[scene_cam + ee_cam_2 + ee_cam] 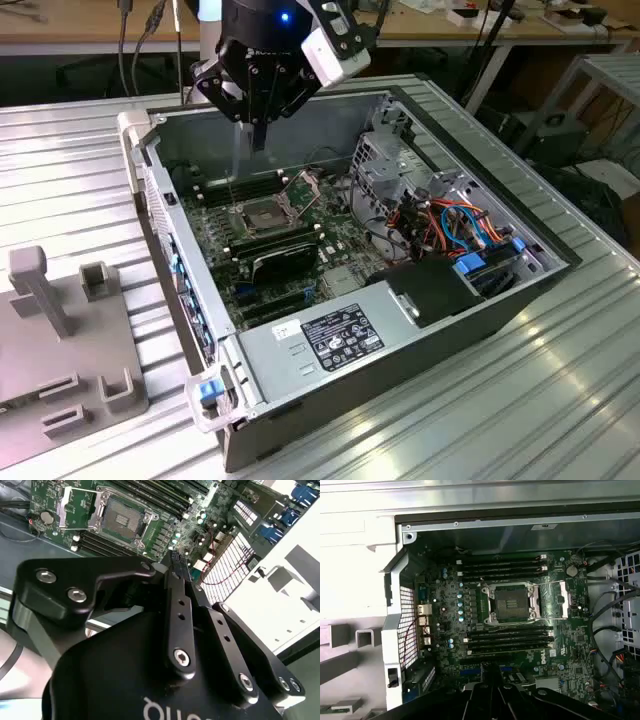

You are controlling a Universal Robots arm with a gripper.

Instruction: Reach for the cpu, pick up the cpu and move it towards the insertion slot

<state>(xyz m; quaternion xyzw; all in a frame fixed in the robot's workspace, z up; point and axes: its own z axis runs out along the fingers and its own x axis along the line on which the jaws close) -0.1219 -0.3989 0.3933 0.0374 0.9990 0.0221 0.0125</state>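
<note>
1. We see the fingers (258,135) drawn narrow together above the case (330,125).
2. The slot (262,215) lies open below them, apart; they do not pinch the cpu.

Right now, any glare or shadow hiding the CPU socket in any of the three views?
Exterior view: CPU socket dimly lit, silver frame readable; blue light glows on the arm. First wrist view: CPU socket evenly lit, case wall washed pale. Second wrist view: CPU socket unobstructed, pale surface blown out, claw dark in the foreground.
</note>
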